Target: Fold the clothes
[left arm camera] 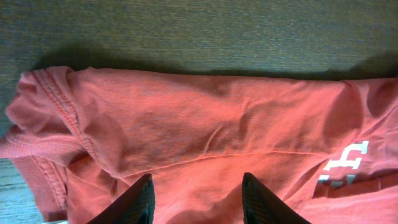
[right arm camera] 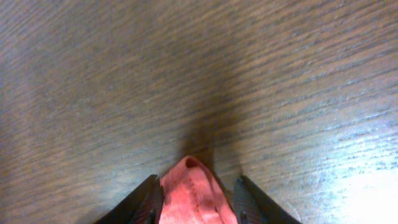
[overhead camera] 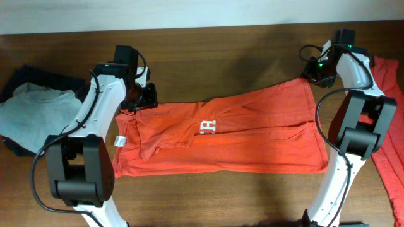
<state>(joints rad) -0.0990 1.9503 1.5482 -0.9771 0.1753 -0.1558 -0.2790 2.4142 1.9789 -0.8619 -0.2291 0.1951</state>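
The clothes, an orange-red T-shirt [overhead camera: 252, 135] with white lettering [overhead camera: 208, 128] and a small white tag [overhead camera: 118, 140], lie spread sideways across the wooden table, partly folded lengthwise. My left gripper [overhead camera: 140, 101] is at the shirt's far left corner by the collar. In the left wrist view its jaws [left arm camera: 199, 200] stand apart, with flat shirt cloth [left arm camera: 186, 118] lying between them. My right gripper [overhead camera: 314, 74] is at the far right corner. In the right wrist view a raised fold of the hem [right arm camera: 189, 190] sits between its jaws [right arm camera: 198, 199], against one finger [right arm camera: 148, 202] and with a gap to the other.
A pale grey tee [overhead camera: 31, 107] lies on dark navy garments [overhead camera: 19, 75] at the left edge. Another red cloth [overhead camera: 390, 132] hangs at the right edge. Bare table [overhead camera: 221, 57] lies beyond the shirt, and both arm bases [overhead camera: 79, 176] stand at the near side.
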